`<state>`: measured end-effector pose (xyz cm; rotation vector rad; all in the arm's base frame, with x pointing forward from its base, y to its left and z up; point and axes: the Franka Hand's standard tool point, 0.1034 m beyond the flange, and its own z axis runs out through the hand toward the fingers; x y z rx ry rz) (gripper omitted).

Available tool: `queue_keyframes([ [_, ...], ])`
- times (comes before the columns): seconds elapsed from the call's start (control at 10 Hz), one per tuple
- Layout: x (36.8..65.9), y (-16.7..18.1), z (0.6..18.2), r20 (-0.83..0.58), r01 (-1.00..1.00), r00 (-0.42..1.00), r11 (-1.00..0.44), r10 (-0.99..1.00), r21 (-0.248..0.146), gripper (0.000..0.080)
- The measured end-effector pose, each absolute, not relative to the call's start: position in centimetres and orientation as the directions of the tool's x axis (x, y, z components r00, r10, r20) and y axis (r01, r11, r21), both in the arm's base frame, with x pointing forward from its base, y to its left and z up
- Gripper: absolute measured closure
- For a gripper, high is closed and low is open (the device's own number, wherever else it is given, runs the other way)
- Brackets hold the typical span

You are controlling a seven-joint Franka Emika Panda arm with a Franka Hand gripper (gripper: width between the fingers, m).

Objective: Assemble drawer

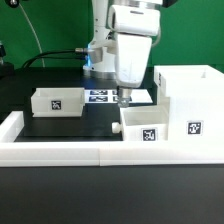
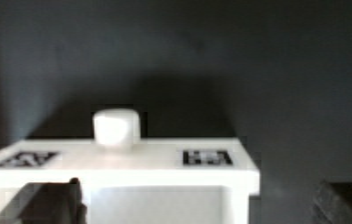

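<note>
The white cabinet shell (image 1: 190,98) stands at the exterior view's right, with a tag on its front. One small open-top tray (image 1: 147,122) lies against its left side, its knob (image 1: 117,128) pointing away from the shell. The second tray (image 1: 55,100) sits apart at the exterior view's left. My gripper (image 1: 125,98) hangs open just above the tray by the shell. In the wrist view this tray (image 2: 155,190) shows its knob (image 2: 116,127) and two tags. One finger (image 2: 48,205) is over the tray. The other (image 2: 351,205) is beyond its side. The gripper (image 2: 199,205) holds nothing.
The marker board (image 1: 100,96) lies on the black mat behind the gripper. The long low white border wall (image 1: 60,150) runs along the front and up the exterior view's left. The arm's base and cables stand at the back.
</note>
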<state>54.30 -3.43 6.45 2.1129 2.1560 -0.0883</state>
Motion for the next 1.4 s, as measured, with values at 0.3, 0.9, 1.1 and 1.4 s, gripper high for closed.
queue_keyframes([
  [0.3,53.6,-7.0,4.8,-0.118,0.997,-0.071,0.073,0.990,0.010,0.0150],
  [0.9,51.3,-7.8,1.5,0.046,0.996,-0.057,0.059,0.997,-0.059,0.0150],
  [1.1,51.2,-5.3,0.9,0.060,0.996,-0.057,0.061,0.997,-0.071,0.0150],
  [1.4,51.8,-2.8,1.2,0.069,0.997,-0.022,0.027,0.997,-0.075,0.0150],
])
